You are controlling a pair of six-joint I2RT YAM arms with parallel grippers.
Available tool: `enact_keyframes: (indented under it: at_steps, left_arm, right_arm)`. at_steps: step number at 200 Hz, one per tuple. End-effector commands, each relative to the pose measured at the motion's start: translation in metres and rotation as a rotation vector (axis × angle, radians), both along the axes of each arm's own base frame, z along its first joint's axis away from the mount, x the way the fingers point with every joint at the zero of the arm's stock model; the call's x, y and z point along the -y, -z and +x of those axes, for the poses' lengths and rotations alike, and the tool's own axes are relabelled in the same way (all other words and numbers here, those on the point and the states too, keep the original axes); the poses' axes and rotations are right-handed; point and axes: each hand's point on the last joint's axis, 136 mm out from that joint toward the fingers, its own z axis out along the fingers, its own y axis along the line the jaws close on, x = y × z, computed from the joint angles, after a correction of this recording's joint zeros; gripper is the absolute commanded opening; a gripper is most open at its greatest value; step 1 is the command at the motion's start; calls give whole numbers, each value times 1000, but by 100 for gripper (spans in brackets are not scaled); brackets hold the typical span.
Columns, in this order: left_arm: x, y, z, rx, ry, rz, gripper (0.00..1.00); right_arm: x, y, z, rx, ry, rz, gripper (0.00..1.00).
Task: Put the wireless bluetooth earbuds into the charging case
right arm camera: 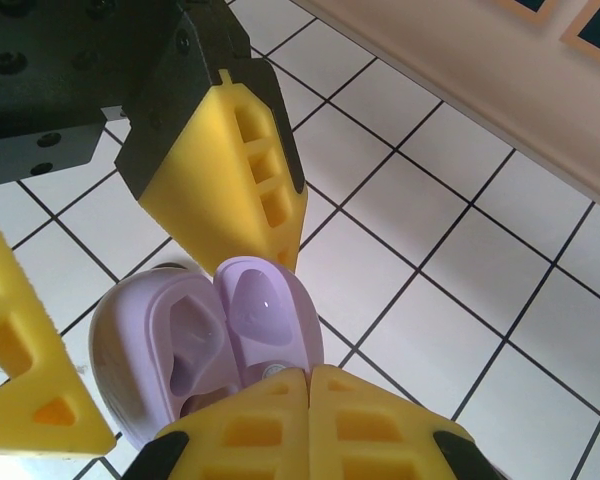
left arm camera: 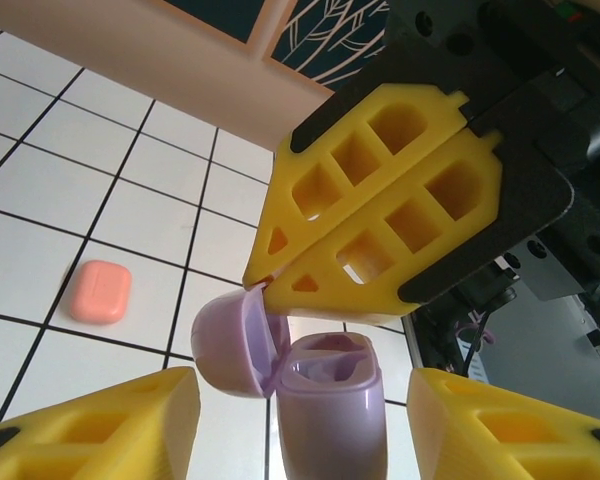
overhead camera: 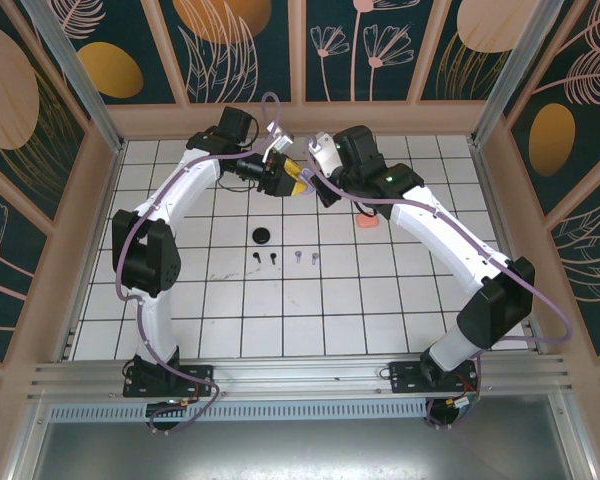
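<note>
black case [overhead camera: 263, 236]: one
coral-pink case [overhead camera: 366, 224]: one
lilac case [left arm camera: 332, 415]: one
cases in all: three
black earbuds [overhead camera: 256, 257]: two
lilac earbuds [overhead camera: 298, 257]: two
earbuds in all: four

Open case [left arm camera: 332, 425] lilac; second case [left arm camera: 99, 291], 9 o'clock of it, coral-pink. Table [left arm camera: 40, 190] recorded white, black grid lines.

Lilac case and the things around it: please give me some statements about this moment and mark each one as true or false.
1. The lilac case has its lid open. True.
2. The right gripper has its fingers wide apart. False: they are pressed together, at the lid's edge.
3. The coral case lies closed on the table. True.
4. The lilac earbuds are already in their case. False: they lie on the table.
5. The black case sits between the fingers of the left gripper. False: it lies on the table; the lilac case is between them.
</note>
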Motion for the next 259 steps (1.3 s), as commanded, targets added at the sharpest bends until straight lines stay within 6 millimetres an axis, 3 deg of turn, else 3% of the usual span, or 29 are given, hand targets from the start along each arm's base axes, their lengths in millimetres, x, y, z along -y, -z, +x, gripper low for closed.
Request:
enact_keyframes:
  at_steps: [1,66,109,127,166,190,213,218,259]
  left_arm:
    - [-2,-17,-4,35,18,-47,55]
    - [-1,-19,0,28,14,-61,36]
    - [-1,-19,-2,16,24,-75,9]
    - [-1,-20,-2,22,17,-85,0]
    - [-3,-32,9,94,-119,-126,0]
    - [-13,-43,24,160,-253,-132,0]
    - [-29,-55,36,226,-384,-143,0]
    - [-34,-68,33,264,-416,-158,0]
    - [-73,-102,34,442,-706,-245,0]
  right_arm:
    - [-1,-1,0,-6,-6,17,0]
    - [-4,0,1,-9,-10,32,0]
    - [-2,-14,8,16,24,75,0]
    - [-2,-29,9,27,35,121,11]
    - [14,-63,6,38,98,234,49]
    - [32,-77,-4,10,164,318,52]
    - [46,-60,-18,-82,254,350,56]
    - [49,-54,-20,-107,276,353,56]
    - [65,34,-29,-327,482,322,57]
